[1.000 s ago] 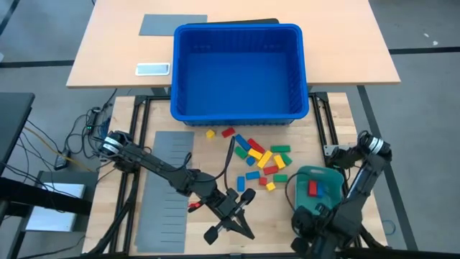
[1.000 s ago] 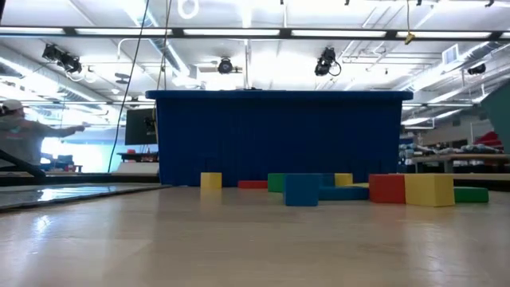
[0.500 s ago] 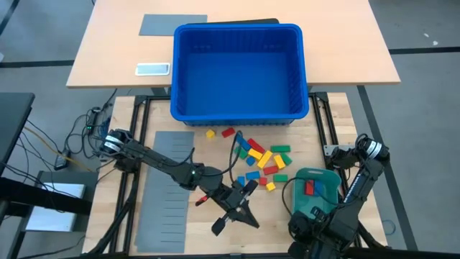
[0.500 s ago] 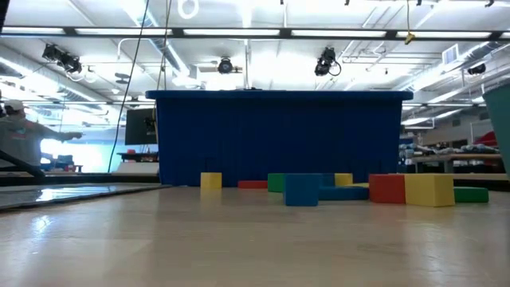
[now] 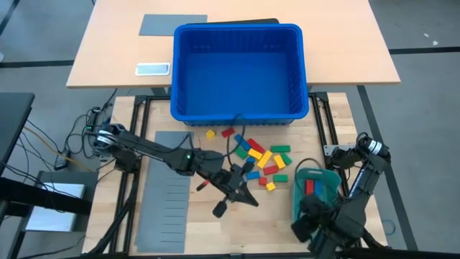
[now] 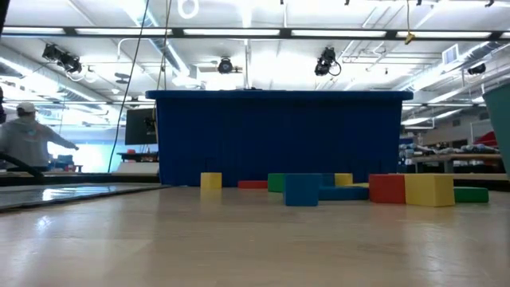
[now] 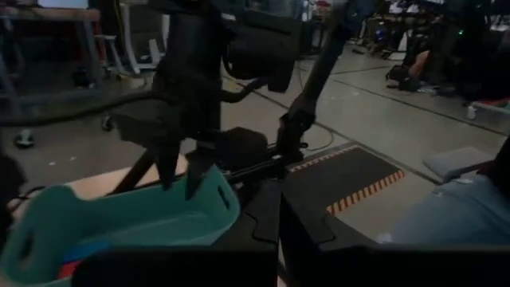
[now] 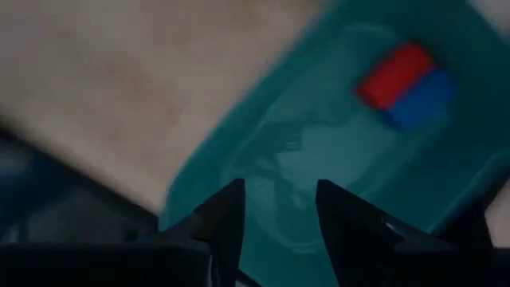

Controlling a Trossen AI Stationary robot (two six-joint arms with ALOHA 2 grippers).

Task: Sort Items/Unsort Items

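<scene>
A: Stock on the table (image 5: 327, 137)?

B: Blocks (image 5: 259, 160): a loose scatter of red, yellow, green and blue oblongs, mid-table, just in front of the blue bin (image 5: 238, 70). In the low view they stand in a row before its wall, a blue one nearest.

A: Sorted so far?

B: One red block (image 8: 396, 74) and one blue block (image 8: 421, 99), touching side by side in the teal tray (image 5: 319, 189) at the table's right front. By my count the bulk is left to move.

A: Grippers?

B: Right gripper (image 8: 275, 211): fingers apart, empty, over the tray's near end. Left gripper (image 5: 239, 180): fingers together, at the scatter's near edge; whether it carries a block I cannot tell.

A: Other fixtures?

B: Grey divider sheet (image 5: 164, 198), left front, no blocks on it.
</scene>
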